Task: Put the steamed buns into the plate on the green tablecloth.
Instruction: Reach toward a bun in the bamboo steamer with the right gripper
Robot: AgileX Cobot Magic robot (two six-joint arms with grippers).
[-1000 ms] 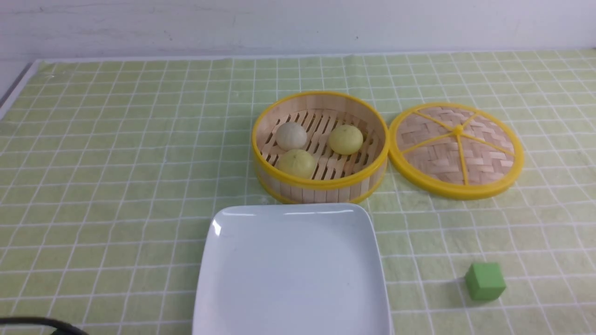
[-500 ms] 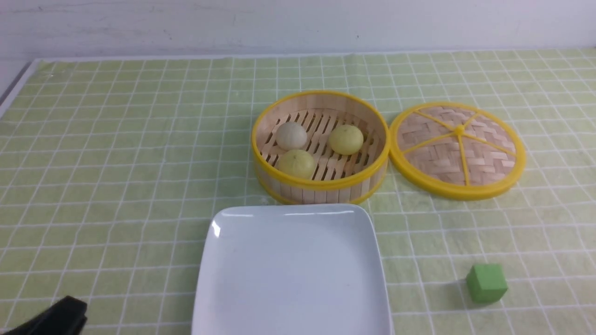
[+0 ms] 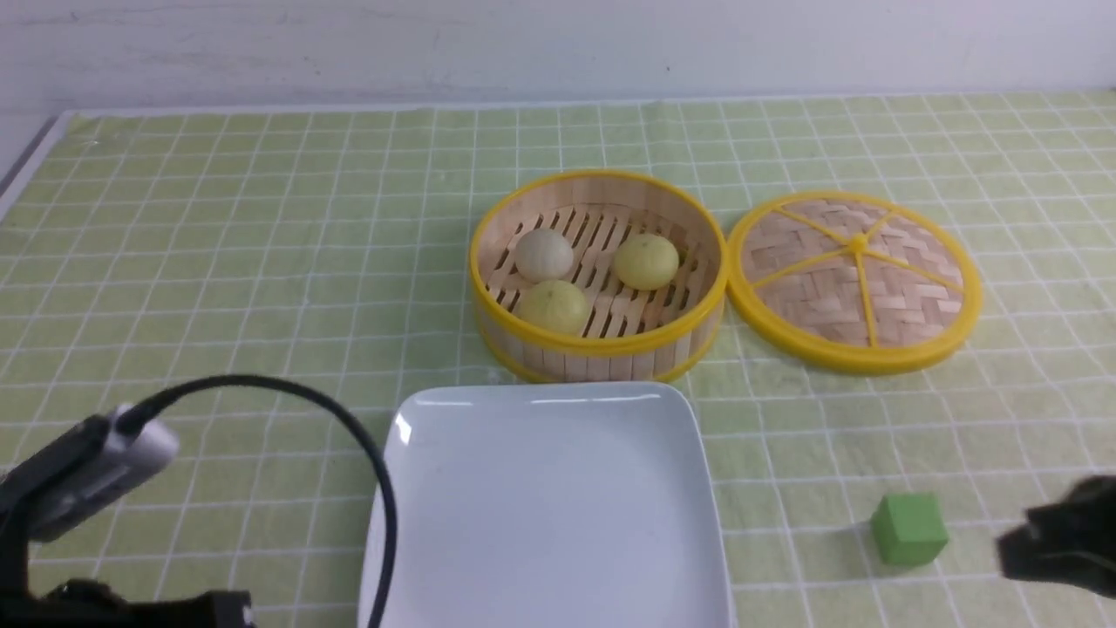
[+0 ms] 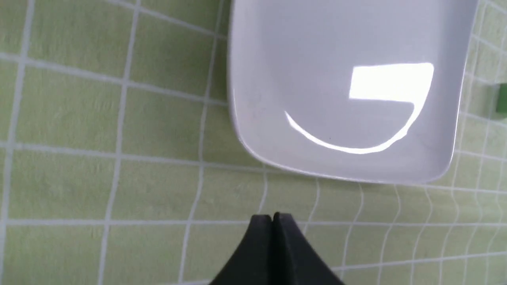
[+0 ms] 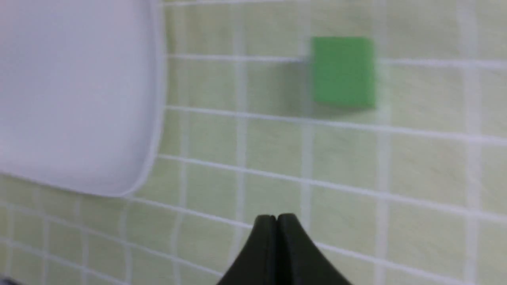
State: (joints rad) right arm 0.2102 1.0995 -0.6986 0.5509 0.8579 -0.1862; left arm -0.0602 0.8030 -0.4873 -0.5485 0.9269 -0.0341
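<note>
Three steamed buns lie in the round bamboo steamer point(image 3: 602, 344): an off-white bun point(image 3: 544, 254), a pale yellow bun point(image 3: 646, 261) and a second pale yellow bun point(image 3: 554, 306). The white square plate point(image 3: 545, 506) sits empty on the green tablecloth point(image 3: 218, 262), just in front of the steamer. My left gripper point(image 4: 272, 217) is shut and empty, over the cloth near the plate's point(image 4: 336, 99) corner; it shows in the front view point(image 3: 222, 610) at bottom left. My right gripper point(image 5: 276, 217) is shut and empty, just right of the green cube; it shows in the front view point(image 3: 1046, 545) at bottom right.
The woven steamer lid point(image 3: 854, 279) lies flat right of the steamer. A green cube point(image 3: 908, 527) stands right of the plate, just left of my right gripper, and also shows in the right wrist view point(image 5: 343, 71). My left arm's cable point(image 3: 349, 427) arcs over the plate's left edge.
My left arm has risen into the front view at bottom left, with its wrist camera and cable showing. My right gripper has come into view at bottom right. Buns, plate and cube have not moved.
</note>
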